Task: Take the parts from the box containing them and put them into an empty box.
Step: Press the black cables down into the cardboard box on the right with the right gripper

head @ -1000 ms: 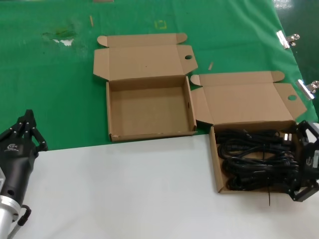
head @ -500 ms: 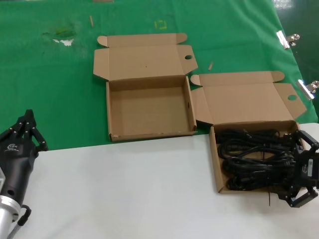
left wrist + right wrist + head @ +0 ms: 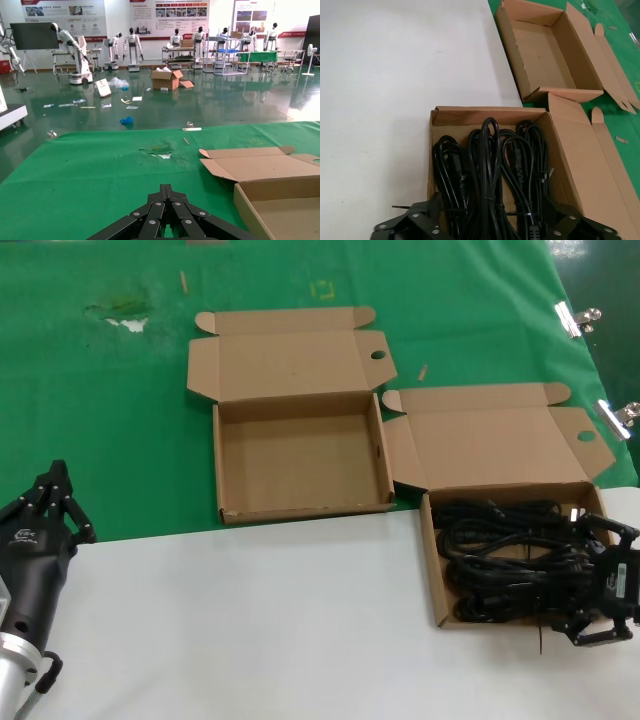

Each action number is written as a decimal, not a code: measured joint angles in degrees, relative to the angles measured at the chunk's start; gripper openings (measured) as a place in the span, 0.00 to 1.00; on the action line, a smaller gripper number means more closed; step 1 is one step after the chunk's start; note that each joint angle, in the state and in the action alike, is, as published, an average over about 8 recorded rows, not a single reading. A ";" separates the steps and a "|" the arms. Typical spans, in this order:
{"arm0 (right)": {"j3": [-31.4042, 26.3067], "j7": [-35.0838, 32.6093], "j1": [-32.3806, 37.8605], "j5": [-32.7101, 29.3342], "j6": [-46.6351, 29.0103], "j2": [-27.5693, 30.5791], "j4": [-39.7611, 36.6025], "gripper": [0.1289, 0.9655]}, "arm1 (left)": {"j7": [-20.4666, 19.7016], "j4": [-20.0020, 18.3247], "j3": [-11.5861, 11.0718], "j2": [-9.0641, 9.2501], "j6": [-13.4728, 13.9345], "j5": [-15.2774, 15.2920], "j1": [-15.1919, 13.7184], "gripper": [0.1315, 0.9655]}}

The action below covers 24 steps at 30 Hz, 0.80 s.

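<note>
The black power cables are long, thin, shiny loops, each bundle tied with a thin band. They lie side by side and fill the full box, a flat brown cardboard box with its lid folded back. It sits at the robot's right on the white table.

The right gripper hangs over that box's right edge with its fingers spread wide — nothing is in them. The right wrist view looks straight down on the loops.

The empty box sits apart on the green cloth.

The left gripper waits at the left with its fingers pressed together — its wrist view shows a big hall beyond.
</note>
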 joint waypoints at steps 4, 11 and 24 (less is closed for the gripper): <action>0.37 0.15 -0.12 -0.48 -0.18 -0.31 0.01 0.69 | 0.00 0.00 0.00 0.00 0.00 0.00 0.00 0.01; 0.85 0.22 -0.30 -1.01 -0.50 -0.81 0.02 0.51 | 0.00 0.00 0.00 0.00 0.00 0.00 0.00 0.01; 1.35 -0.16 0.03 -1.19 -0.88 -2.18 -1.31 0.17 | 0.00 0.00 0.00 0.00 0.00 0.00 0.00 0.01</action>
